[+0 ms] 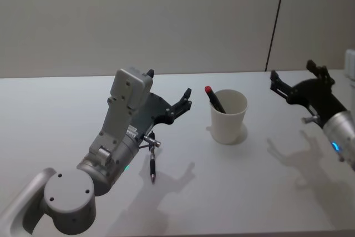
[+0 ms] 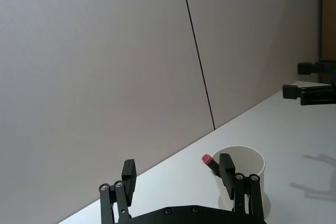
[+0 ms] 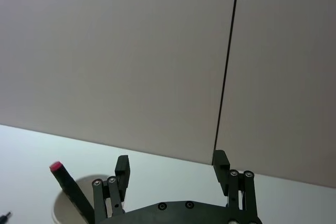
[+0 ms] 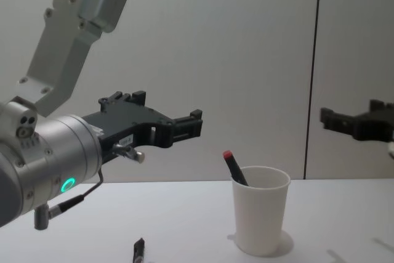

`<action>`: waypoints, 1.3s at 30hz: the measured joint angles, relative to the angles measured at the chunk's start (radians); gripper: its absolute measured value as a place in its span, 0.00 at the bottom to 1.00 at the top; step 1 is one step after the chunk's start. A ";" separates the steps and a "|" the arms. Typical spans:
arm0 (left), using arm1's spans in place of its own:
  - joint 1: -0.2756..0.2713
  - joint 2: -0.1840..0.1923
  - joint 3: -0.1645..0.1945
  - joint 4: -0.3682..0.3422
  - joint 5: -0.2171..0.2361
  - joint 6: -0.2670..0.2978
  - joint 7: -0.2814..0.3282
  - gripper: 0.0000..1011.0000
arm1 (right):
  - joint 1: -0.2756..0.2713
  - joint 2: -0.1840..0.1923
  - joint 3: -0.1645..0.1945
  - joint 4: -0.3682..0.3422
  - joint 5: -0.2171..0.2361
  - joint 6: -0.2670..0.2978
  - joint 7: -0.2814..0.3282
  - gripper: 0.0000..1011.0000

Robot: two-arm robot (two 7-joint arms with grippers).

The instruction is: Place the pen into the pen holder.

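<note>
- A plain pale wall [image 1: 166,20] runs behind the scene, split by one thin dark vertical seam towards the right.
- A white table [image 1: 249,192] spreads across the foreground.
- The left arm [image 1: 119,137], silver-grey with a small green light, reaches forward from the lower left, raised off the table.
- The left gripper [image 1: 186,101], black, hangs in the air to the left of the cup, aimed towards it. Its fingers are spread apart and hold nothing.
- The right gripper [image 1: 292,73], also black, sits high on the far right, well apart from the cup. Its fingers are likewise spread wide and empty.
- The cup [image 1: 228,117], white paper with a rolled rim, stands upright on the table right of centre, between the two grippers.
- A dark pen with a red tip [image 1: 213,98] stands inside the cup, leaning against its left rim, the red end poking above it.
- A black pen [image 1: 153,167] lies flat on the table just beside the left arm, well left of the cup and nearer the robot, touched by neither gripper.
</note>
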 joint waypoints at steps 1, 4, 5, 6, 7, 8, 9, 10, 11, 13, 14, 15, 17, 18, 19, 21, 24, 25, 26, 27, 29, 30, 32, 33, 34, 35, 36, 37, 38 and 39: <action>0.000 0.000 0.000 0.000 0.000 0.000 0.000 0.99 | -0.006 0.003 0.002 -0.007 -0.001 0.005 0.000 0.99; 0.000 0.000 0.000 0.000 0.000 0.000 0.000 0.99 | -0.030 0.017 0.012 -0.033 -0.005 0.022 0.000 0.99; 0.000 0.000 0.000 0.000 0.000 0.000 0.000 0.99 | -0.036 0.021 0.014 -0.038 -0.006 0.027 0.000 0.99; 0.000 0.000 0.000 0.000 0.000 0.000 0.000 0.99 | -0.046 0.027 0.018 -0.048 -0.008 0.034 0.000 0.99; 0.000 0.000 0.000 0.000 0.000 0.000 0.000 0.99 | -0.052 0.031 0.021 -0.054 -0.009 0.037 0.000 0.99; 0.000 0.000 0.000 0.000 0.000 0.000 0.000 0.99 | -0.062 0.036 0.025 -0.063 -0.011 0.043 0.000 0.99; 0.000 0.000 0.000 0.000 0.000 0.000 0.000 0.99 | -0.062 0.036 0.025 -0.063 -0.011 0.043 0.000 0.99; 0.000 0.000 0.000 0.000 0.000 0.000 0.000 0.99 | -0.071 0.041 0.028 -0.070 -0.013 0.049 -0.001 0.99; 0.000 0.000 0.000 0.000 0.000 0.000 0.000 0.99 | -0.080 0.047 0.032 -0.077 -0.015 0.055 -0.001 0.99; 0.000 0.000 0.000 0.000 0.000 0.000 0.000 0.99 | -0.088 0.052 0.035 -0.083 -0.016 0.058 -0.001 0.99; 0.000 0.000 0.000 0.000 0.000 0.000 0.000 0.99 | -0.091 0.055 0.037 -0.085 -0.018 0.061 -0.002 0.99; 0.000 0.000 0.000 0.000 0.000 0.000 0.000 0.99 | -0.098 0.059 0.040 -0.089 -0.020 0.065 -0.002 0.99; 0.000 0.000 0.000 0.000 0.000 0.000 0.000 0.99 | -0.104 0.064 0.043 -0.094 -0.022 0.068 -0.002 0.99; 0.000 0.000 0.000 0.000 0.000 0.000 0.000 0.99 | -0.110 0.068 0.046 -0.097 -0.025 0.071 -0.002 0.99; 0.000 0.000 0.000 0.000 0.000 0.000 0.000 0.99 | -0.110 0.068 0.046 -0.097 -0.025 0.071 -0.002 0.99; 0.000 0.000 0.000 0.000 0.000 0.000 0.000 0.99 | -0.118 0.073 0.049 -0.100 -0.028 0.075 -0.003 0.99; 0.000 0.000 0.000 0.000 0.000 0.000 0.000 0.99 | -0.125 0.079 0.053 -0.103 -0.032 0.078 -0.003 0.99; 0.000 0.000 0.000 0.000 0.000 0.000 0.000 0.99 | -0.129 0.083 0.055 -0.104 -0.034 0.079 -0.003 0.99; 0.000 0.000 0.000 0.000 0.000 0.000 0.000 0.99 | -0.131 0.084 0.055 -0.104 -0.035 0.079 -0.003 0.99; 0.000 0.000 0.000 0.000 0.000 0.000 0.000 0.99 | -0.132 0.085 0.056 -0.105 -0.036 0.080 -0.003 0.99; 0.000 0.000 0.000 0.000 0.000 0.000 0.000 0.99 | -0.135 0.087 0.058 -0.106 -0.038 0.081 -0.003 0.99; 0.000 0.000 0.000 0.000 0.000 0.000 0.000 0.99 | -0.138 0.089 0.058 -0.107 -0.039 0.082 -0.003 0.99; 0.000 0.000 0.000 0.000 0.000 0.000 0.000 0.99 | -0.140 0.091 0.059 -0.108 -0.040 0.083 -0.003 0.99; 0.000 0.000 0.000 0.000 0.000 0.000 0.000 0.99 | -0.142 0.092 0.060 -0.108 -0.041 0.083 -0.003 0.99; 0.000 0.000 0.000 0.000 0.000 0.000 0.000 0.99 | -0.143 0.093 0.061 -0.109 -0.042 0.084 -0.003 0.99; 0.000 0.000 0.000 0.000 0.000 0.000 0.000 0.99 | -0.143 0.093 0.061 -0.109 -0.042 0.084 -0.003 0.99; 0.000 0.000 0.000 0.000 0.001 0.001 -0.001 0.99 | -0.145 0.095 0.061 -0.109 -0.043 0.084 -0.002 0.99; 0.000 0.000 0.000 0.000 0.001 0.001 -0.001 0.99 | -0.145 0.095 0.062 -0.109 -0.043 0.084 -0.003 0.99; 0.000 0.000 0.000 0.000 0.002 0.004 -0.001 0.99 | -0.147 0.096 0.062 -0.110 -0.044 0.085 -0.002 0.99; 0.000 0.000 0.000 0.000 0.003 0.005 -0.002 0.99 | -0.147 0.096 0.062 -0.110 -0.044 0.085 -0.002 0.99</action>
